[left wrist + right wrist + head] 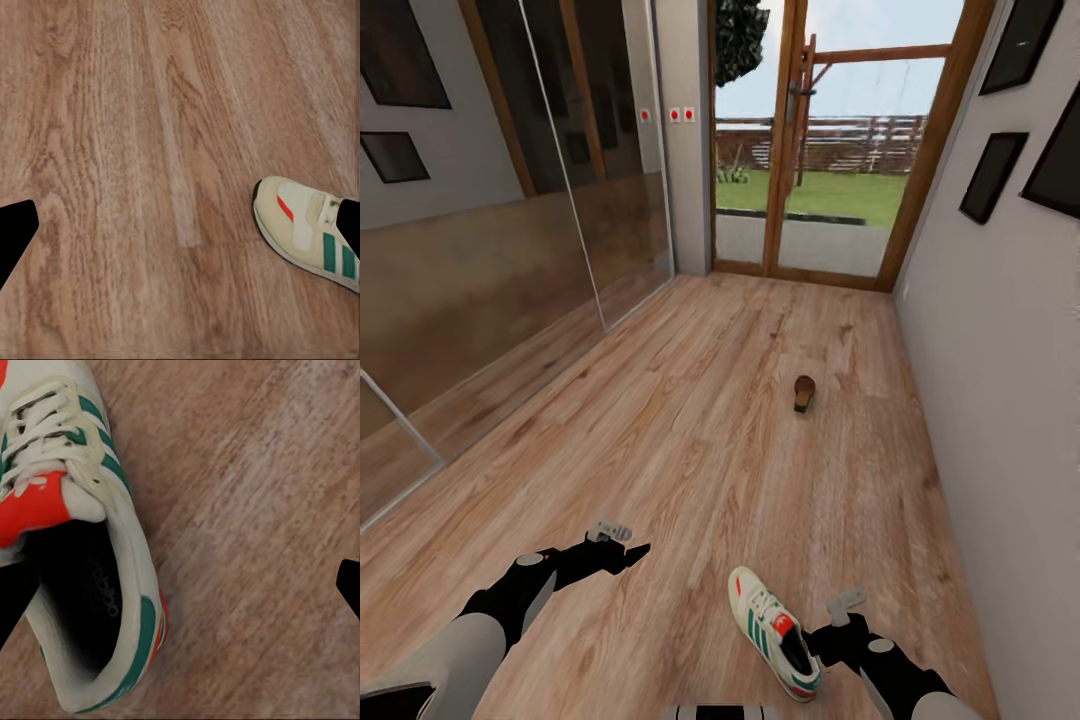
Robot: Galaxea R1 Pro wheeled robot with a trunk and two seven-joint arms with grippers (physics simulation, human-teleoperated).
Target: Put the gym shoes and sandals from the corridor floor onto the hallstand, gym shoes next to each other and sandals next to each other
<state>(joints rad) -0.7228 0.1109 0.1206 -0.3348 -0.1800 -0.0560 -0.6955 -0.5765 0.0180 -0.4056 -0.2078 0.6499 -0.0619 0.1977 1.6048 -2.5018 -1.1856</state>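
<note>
One gym shoe (775,630), white with green stripes and a red tongue patch, lies on the corridor floor (690,440) just in front of me. My right gripper (822,640) hovers open over its heel end; in the right wrist view the shoe (82,547) sits by one finger, and the open gripper (180,589) is centred over bare planks beside it. My left gripper (625,552) hangs open over bare floor to the shoe's left; its wrist view catches the shoe's toe (304,225) near one fingertip (15,232). A brown sandal (804,392) lies farther down the corridor. The hallstand is out of view.
Mirrored sliding panels (510,250) run along the left side. A white wall (1000,380) with dark picture frames closes the right. A wood-framed glass door (810,150) to a garden ends the corridor.
</note>
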